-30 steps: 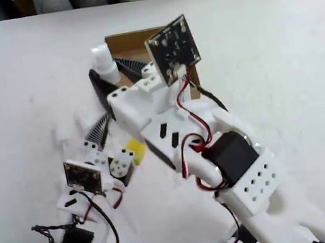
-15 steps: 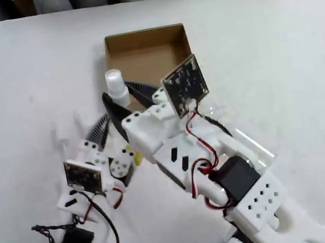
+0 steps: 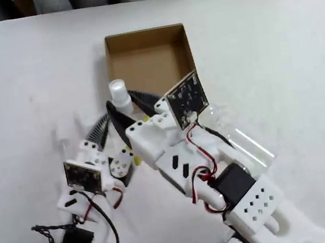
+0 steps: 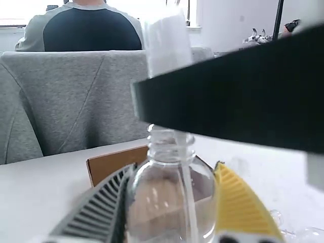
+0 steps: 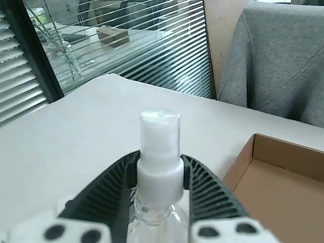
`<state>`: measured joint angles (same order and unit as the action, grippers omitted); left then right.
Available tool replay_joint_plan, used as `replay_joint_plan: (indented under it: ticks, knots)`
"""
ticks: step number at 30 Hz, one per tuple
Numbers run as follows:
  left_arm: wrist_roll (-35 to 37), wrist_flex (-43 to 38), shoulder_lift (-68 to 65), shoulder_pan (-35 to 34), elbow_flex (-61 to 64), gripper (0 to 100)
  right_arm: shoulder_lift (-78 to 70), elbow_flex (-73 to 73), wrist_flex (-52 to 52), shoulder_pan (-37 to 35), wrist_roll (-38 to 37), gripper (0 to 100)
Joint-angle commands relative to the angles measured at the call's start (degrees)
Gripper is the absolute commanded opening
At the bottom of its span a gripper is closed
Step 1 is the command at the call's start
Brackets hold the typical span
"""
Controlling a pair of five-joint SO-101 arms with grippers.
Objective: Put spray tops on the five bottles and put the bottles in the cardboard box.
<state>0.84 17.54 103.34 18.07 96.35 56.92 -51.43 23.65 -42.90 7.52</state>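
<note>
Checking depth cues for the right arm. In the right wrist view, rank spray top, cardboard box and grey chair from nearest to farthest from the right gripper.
1. Spray top: held in the right gripper.
2. Cardboard box: on the table, just beyond.
3. Grey chair: behind the table, past the box.

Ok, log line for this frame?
left gripper: shut on clear bottle | right gripper: shut on spray top, over bottle neck | cardboard box: just behind bottle

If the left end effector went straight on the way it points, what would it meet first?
Probably the near wall of the cardboard box, just behind the bottle in its grip; depth is unclear.
</note>
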Motion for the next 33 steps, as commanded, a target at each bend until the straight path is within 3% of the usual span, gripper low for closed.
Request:
replay_joint_plan:
  ticks: [1,4,10,20,26,33]
  knots:
    - [-0.53,-0.09,0.92,-0.48,-1.05,11,1.27,0.53,-1.01,-2.77,0.0,1.9]
    - [-0.53,-0.09,0.92,-0.48,-1.05,11,1.01,0.53,-1.01,-4.09,0.0,4.4]
    - [-0.53,-0.26,0.92,-2.15,-1.05,11,0.92,0.53,1.19,-4.18,0.0,19.3]
    - [-0.53,-0.26,0.92,-2.15,-1.05,11,1.45,5.89,1.71,-4.0,0.0,20.1]
    - [-0.53,-0.26,0.92,-2.07,-1.05,11,1.45,16.79,10.42,-3.82,0.0,20.1]
    - [-0.53,-0.26,0.92,-2.33,-1.14,11,1.45,25.76,19.65,4.7,0.0,19.8]
